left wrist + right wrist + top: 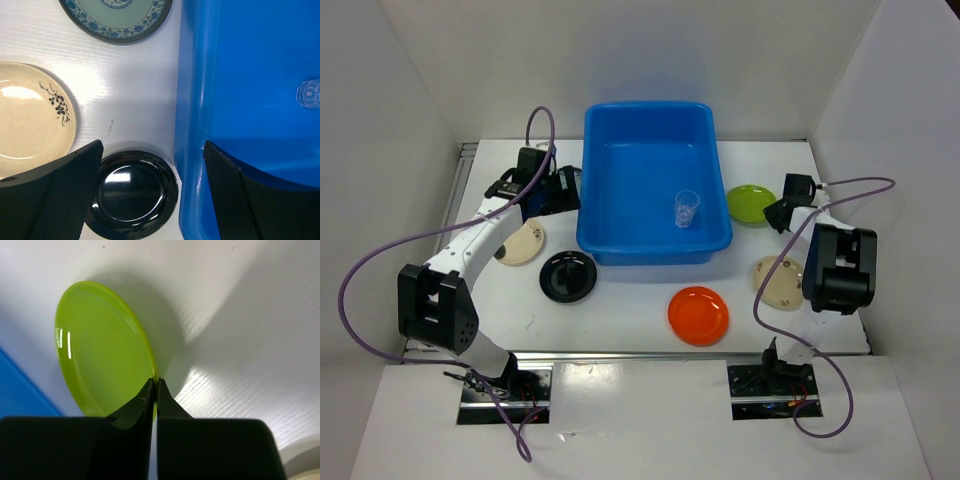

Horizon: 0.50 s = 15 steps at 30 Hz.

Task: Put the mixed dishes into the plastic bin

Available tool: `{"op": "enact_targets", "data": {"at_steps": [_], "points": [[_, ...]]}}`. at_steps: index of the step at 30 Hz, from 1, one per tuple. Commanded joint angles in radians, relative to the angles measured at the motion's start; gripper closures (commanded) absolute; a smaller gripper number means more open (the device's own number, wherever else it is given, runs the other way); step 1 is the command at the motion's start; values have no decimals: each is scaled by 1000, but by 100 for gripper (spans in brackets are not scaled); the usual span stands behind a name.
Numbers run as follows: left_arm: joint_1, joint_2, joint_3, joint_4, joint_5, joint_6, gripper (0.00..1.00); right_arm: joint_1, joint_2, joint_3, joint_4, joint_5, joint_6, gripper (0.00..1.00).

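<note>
The blue plastic bin (650, 130) stands at the table's middle back with one clear glass cup (686, 208) upright inside. My right gripper (782, 213) is shut on the right rim of the lime green plate (749, 203), just right of the bin; the wrist view shows the fingertips (156, 382) pinching the lime plate (100, 350). My left gripper (152, 170) is open and empty above the bin's left wall (192, 100). The black plate (131, 192), a cream plate (30, 120) and the blue-patterned plate (117, 17) lie on the table below it.
An orange plate (698, 315) lies in front of the bin. A second cream plate (775, 283) lies at the right, under the right arm. The black plate (568, 276) and left cream plate (525, 243) sit left of the bin. White walls enclose the table.
</note>
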<state>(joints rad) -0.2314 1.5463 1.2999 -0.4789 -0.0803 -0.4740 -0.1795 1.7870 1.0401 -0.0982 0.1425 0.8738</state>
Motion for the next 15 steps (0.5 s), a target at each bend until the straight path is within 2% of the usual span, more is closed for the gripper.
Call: {"op": "enact_targets", "data": {"at_steps": [1,8,15], "points": [[6,-12,2,11,2,8,11,-5,-98,-25,61,34,13,99],[6,8,13,11,34,8,11,-5,-257,-26,61,66,13,99],[6,8,22,11,43,8,11,-5,-304,-26,71,84,13,99]]}}
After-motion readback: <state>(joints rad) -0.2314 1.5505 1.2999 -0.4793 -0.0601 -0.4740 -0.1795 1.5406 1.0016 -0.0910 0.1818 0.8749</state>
